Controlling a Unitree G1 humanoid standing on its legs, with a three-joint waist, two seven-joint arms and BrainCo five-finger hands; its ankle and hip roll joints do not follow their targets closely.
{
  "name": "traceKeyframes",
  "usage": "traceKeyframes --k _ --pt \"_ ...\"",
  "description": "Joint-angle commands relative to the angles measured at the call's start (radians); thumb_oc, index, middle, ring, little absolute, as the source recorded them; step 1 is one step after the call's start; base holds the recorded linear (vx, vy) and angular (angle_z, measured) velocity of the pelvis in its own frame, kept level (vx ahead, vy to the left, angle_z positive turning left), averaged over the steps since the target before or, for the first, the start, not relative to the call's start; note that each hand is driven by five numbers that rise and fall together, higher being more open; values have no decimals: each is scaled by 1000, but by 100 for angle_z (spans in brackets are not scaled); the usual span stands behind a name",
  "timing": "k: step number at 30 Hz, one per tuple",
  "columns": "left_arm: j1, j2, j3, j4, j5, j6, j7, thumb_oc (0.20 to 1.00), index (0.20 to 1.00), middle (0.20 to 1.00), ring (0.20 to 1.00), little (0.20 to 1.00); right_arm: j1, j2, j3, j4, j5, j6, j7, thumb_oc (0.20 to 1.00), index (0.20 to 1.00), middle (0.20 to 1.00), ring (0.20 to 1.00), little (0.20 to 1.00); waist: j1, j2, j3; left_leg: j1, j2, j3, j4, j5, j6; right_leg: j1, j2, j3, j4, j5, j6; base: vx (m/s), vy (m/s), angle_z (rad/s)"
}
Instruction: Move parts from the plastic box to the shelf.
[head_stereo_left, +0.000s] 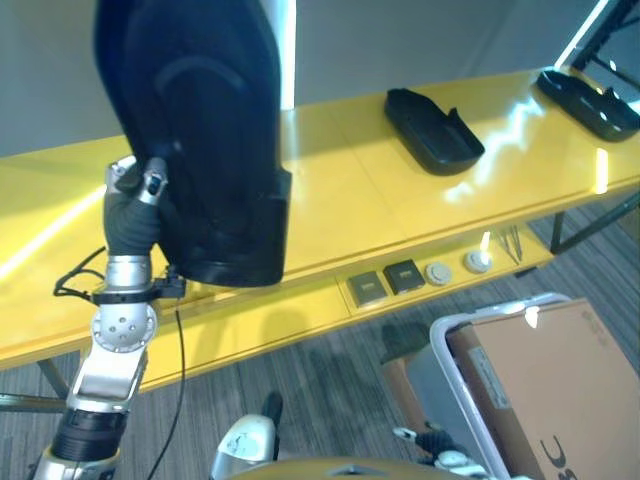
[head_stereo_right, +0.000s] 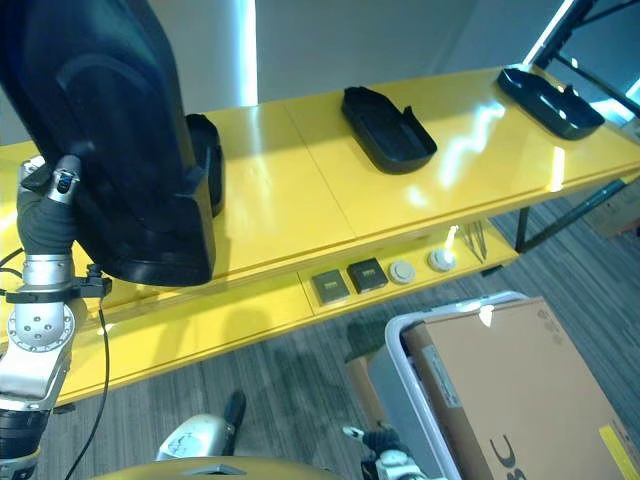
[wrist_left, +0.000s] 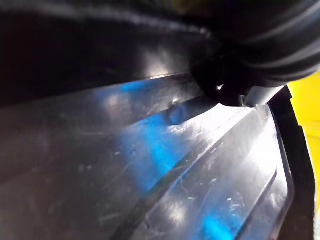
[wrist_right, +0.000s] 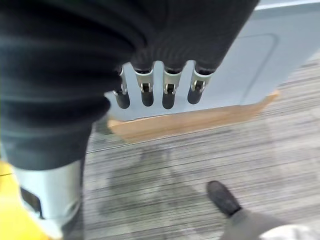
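One large black part (head_stereo_left: 200, 130) stands upright against the left hand (head_stereo_left: 135, 205), long axis vertical, its lower end over the yellow shelf (head_stereo_left: 330, 200) (whether the fingers clamp it I cannot tell). Three more black parts (head_stereo_left: 432, 130) lie flat on the shelf, well apart. Grey carpet (wrist_right: 200, 155) covers the floor. In the right wrist view, the right hand (wrist_right: 157, 92) hangs with fingers relaxed, near the grey plastic box (wrist_right: 260, 65).

Grey striped carpet (head_stereo_right: 290, 375) under glossy yellow bench (head_stereo_right: 300, 200), glare.
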Motion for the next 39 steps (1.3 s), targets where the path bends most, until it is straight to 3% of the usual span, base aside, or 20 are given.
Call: traceKeyframes --k 1,3,4,5,13,14,15,16,17,19,22,23,26,29,31,32,33,35,38,39 --pt "-30 17 17 -67 -5 -71 15 200 200 200 200 200 1 -9 43 -11 -54 19 -7 1000 1000 1000 1000 1000 6 21 -26 46 61 -26 16 -155 -31 -146 -20 59 135 27 14 -45 40 11" --pt "-88 30 -43 -55 -19 -81 28 200 200 200 200 200 -4 1 60 -46 -13 2 -17 1000 1000 1000 1000 1000 -79 20 -4 38 43 -126 9 -108 -21 -256 129 395 117 5 11 -13 -36 23" --pt "-103 30 -55 -48 -22 -86 26 200 200 200 200 200 5 1 69 -49 2 -5 -14 1000 1000 1000 1000 1000 -97 21 -4 40 34 -162 2 -101 -26 -261 165 505 95 -3 7 94 -80 119" --pt "-117 15 -86 -44 -27 -89 13 200 200 200 200 200 23 1 81 -42 26 -12 -5 1000 1000 1000 1000 1000 -114 23 2 30 15 -234 -10 -85 -32 -254 208 640 66 -7 -24 66 -41 165" --pt "-62 -37 -48 -85 -79 -107 6 200 200 200 200 200 22 -12 92 -24 24 -8 17 1000 1000 1000 1000 1000 -86 30 -18 4 18 -284 -62 -31 -56 -178 187 530 -105 21 -43 3 -124 87" --pt "-62 -44 -50 -88 -94 -96 -6 200 200 200 200 200 32 -38 63 -17 21 -7 15 1000 1000 1000 1000 1000 -105 35 -11 -23 27 -223 -46 -25 -65 -165 175 463 -96 3 -49 11 -13 77" --pt "-63 -44 -50 -89 -94 -95 -7 200 200 200 200 200 31 -38 62 -17 21 -7 15 1000 1000 1000 1000 1000 -107 36 -13 -28 26 -226 -46 -21 -65 -168 174 460 -97 6 -49 5 16 127" --pt "-61 -44 -44 -81 -104 -91 -16 200 200 200 200 200 29 -52 39 -11 28 -4 7 1000 1000 1000 1000 1000 -115 38 -7 -49 68 -131 -32 -14 -81 -160 156 398 -99 4 -49 -25 35 162" --pt "-61 -41 -40 -79 -105 -95 -15 200 200 200 200 200 28 -54 28 -11 37 -4 3 1000 1000 1000 1000 1000 -111 40 -4 -58 86 -115 -32 -4 -89 -149 147 374 -108 8 -47 -2 42 139" --pt "-55 -38 -34 -76 -108 -95 -15 200 200 200 200 200 30 -53 23 -14 39 -5 2 1000 1000 1000 1000 1000 -111 42 -6 -58 101 -121 -44 6 -96 -135 142 353 -121 13 -44 18 22 42" --pt "-48 -25 -22 -66 -109 -87 9 200 200 200 200 200 37 -46 21 -31 58 -13 -3 1000 1000 1000 1000 1000 -88 37 -17 -88 190 -138 -100 60 -128 -99 113 316 -129 11 -26 77 137 39" --pt "-48 -24 -23 -66 -109 -87 9 200 200 200 200 200 37 -45 21 -31 58 -13 -3 1000 1000 1000 1000 1000 -89 37 -17 -87 190 -139 -102 61 -129 -99 113 315 -128 10 -26 77 204 49" --pt "-48 -28 -14 -48 -123 -86 18 200 200 200 200 200 5 -36 31 -30 72 -7 -7 1000 1000 1000 1000 1000 -60 39 -30 -73 235 -234 -146 75 -167 -73 88 350 -131 7 -9 152 367 17" --pt "-51 -16 -11 -58 -113 -89 14 200 200 200 200 200 -5 -38 42 -36 56 -10 -8 1000 1000 1000 1000 1000 -55 42 -35 -72 229 -265 -106 69 -181 -55 60 362 -133 20 4 111 329 -34" --pt "-58 9 -23 -65 -116 -85 -21 200 200 200 200 200 6 -39 25 -42 31 -3 3 1000 1000 1000 1000 1000 -63 22 -64 -57 188 -238 -43 -11 -154 -33 -16 361 -107 53 44 231 603 -5" --pt "-75 27 -36 -62 -120 -79 -33 200 200 200 200 200 13 -38 14 -42 29 2 4 1000 1000 1000 1000 1000 -65 9 -64 -54 165 -224 -22 -34 -139 -38 -47 358 -79 89 60 111 514 0" --pt "-100 59 -40 -48 -123 -80 -38 200 200 200 200 200 2 -33 14 -53 23 9 -1 1000 1000 1000 1000 1000 -67 -4 -57 -46 127 -189 8 -67 -112 -73 -102 361 -40 196 75 42 379 4" --pt "-107 76 -34 -42 -124 -80 -39 200 200 200 200 200 -2 -29 17 -57 15 12 2 1000 1000 1000 1000 1000 -59 -4 -56 -43 125 -163 16 -76 -105 -90 -123 341 -33 214 77 2 272 -6" --pt "-109 102 -24 -43 -123 -77 -42 200 200 200 200 200 -12 -13 42 -64 -19 14 8 1000 1000 1000 1000 1000 -48 -2 -55 -37 130 -137 8 -78 -96 -117 -100 326 -11 179 70 32 197 -68" --pt "-125 104 -43 -17 -135 -80 -43 200 200 200 200 200 -13 -3 85 -72 -33 3 8 1000 1000 1000 1000 1000 -73 -8 -51 -22 114 -161 -32 -56 -83 -170 55 466 -17 70 38 61 113 -45"
